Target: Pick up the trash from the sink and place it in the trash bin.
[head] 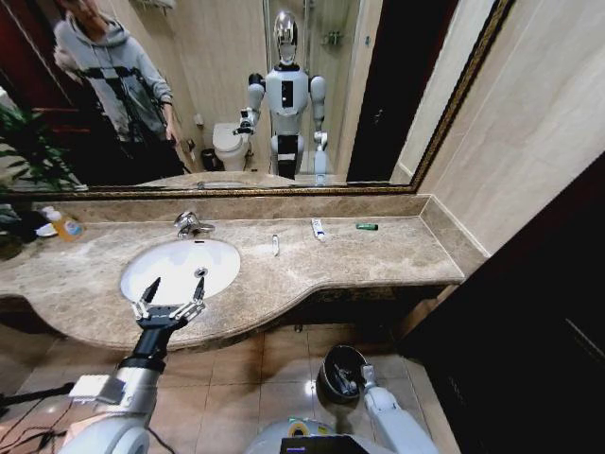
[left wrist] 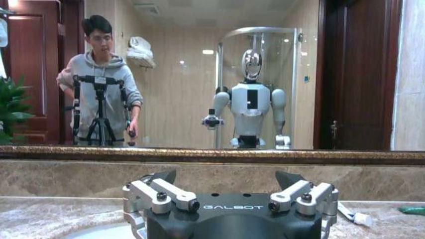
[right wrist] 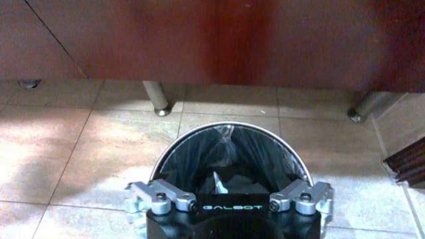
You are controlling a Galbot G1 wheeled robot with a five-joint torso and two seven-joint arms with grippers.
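The white oval sink (head: 175, 257) is set in the brown marble countertop. My left gripper (head: 173, 291) hangs open and empty over the sink's front rim; in the left wrist view the left gripper (left wrist: 226, 180) faces the mirror. On the counter to the right of the sink lies trash: a thin white stick (head: 275, 244), a white tube (head: 319, 229) (left wrist: 352, 214) and a green tube (head: 367, 226) (left wrist: 413, 210). The trash bin (head: 328, 362) (right wrist: 174, 149) stands on the floor in front of the counter. My right gripper (head: 350, 378) (right wrist: 229, 180) sits open just above its black liner.
A chrome tap (head: 192, 224) rises behind the sink. An orange-yellow bottle (head: 64, 226) stands at the counter's far left near a plant. A dark cabinet (head: 529, 322) closes off the right side. Metal legs (right wrist: 158, 99) stand on the tiled floor behind the bin.
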